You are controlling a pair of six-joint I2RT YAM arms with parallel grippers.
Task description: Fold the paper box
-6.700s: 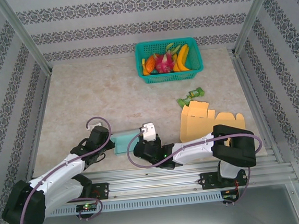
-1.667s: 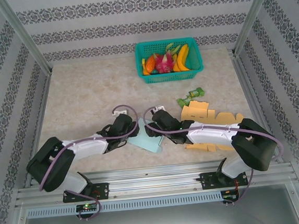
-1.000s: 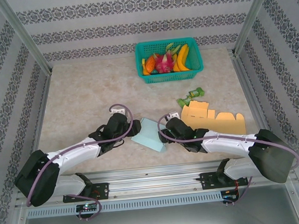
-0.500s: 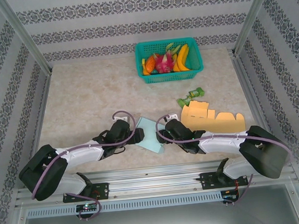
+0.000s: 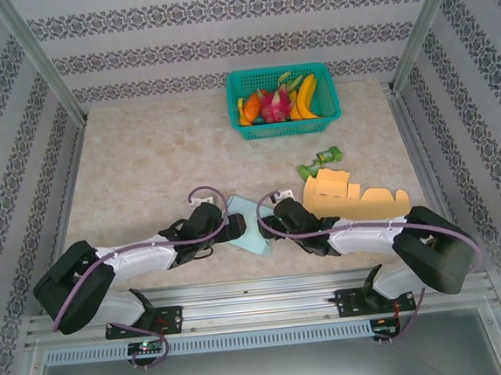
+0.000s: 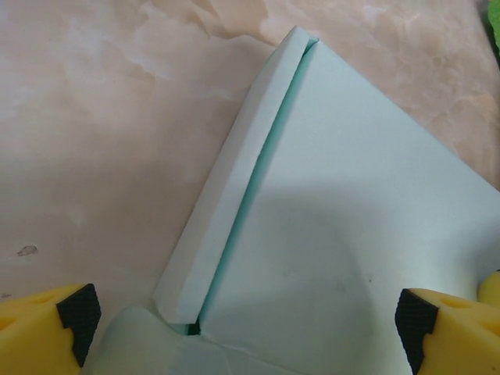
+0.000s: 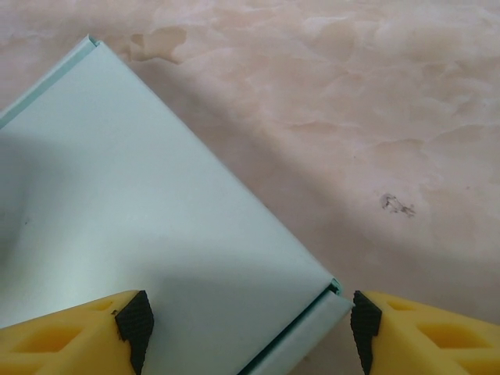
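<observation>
The pale teal paper box (image 5: 250,224) lies on the table near the front, between my two grippers. My left gripper (image 5: 233,228) is at its left side and my right gripper (image 5: 268,223) at its right side. In the left wrist view the box (image 6: 344,211) spreads under the open left gripper (image 6: 244,328), a folded side flap (image 6: 226,195) standing along its left edge. In the right wrist view a corner of the box (image 7: 141,203) sits between the wide-apart fingers of the open right gripper (image 7: 248,324); the right pad (image 7: 364,319) is just beside the box's edge.
An orange cardboard box (image 5: 354,198) lies flat to the right, next to the right arm. A green wrapped item (image 5: 319,160) lies behind it. A teal basket (image 5: 283,102) of fruit stands at the back. Metal frame posts line both sides.
Both arms have turned the teal box on the table. In the last half second the right gripper edged left against the box; the left barely moved.
</observation>
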